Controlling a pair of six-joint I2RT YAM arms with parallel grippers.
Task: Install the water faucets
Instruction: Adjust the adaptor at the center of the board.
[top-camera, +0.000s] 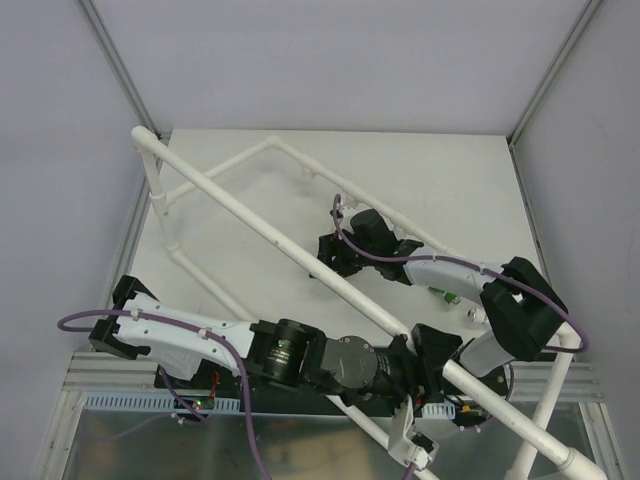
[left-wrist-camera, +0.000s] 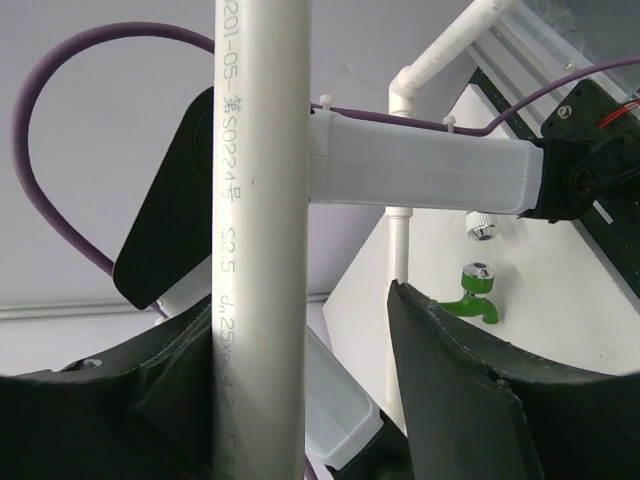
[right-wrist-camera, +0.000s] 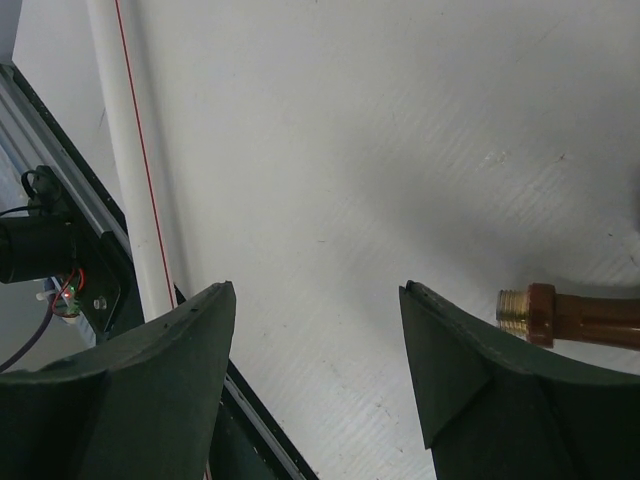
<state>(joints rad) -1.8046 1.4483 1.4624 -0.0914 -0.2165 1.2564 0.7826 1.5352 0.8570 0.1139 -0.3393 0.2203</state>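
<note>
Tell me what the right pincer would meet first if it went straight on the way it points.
Probably the bare white table; nothing else shows ahead of the open right pincer. The brown faucet lies off to one side of that line, though depth is unclear.

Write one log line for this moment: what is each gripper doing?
left gripper: open, straddles pipe | right gripper: open, empty, beside brown faucet | green faucet: on table

The white pipe frame (top-camera: 240, 211) slants across the table (top-camera: 450, 180), one pipe filling part of the left gripper's (left-wrist-camera: 295, 300) gap. Bare table lies free between the right gripper's (right-wrist-camera: 316, 290) fingers, brown faucet (right-wrist-camera: 570, 318) just outside
</note>
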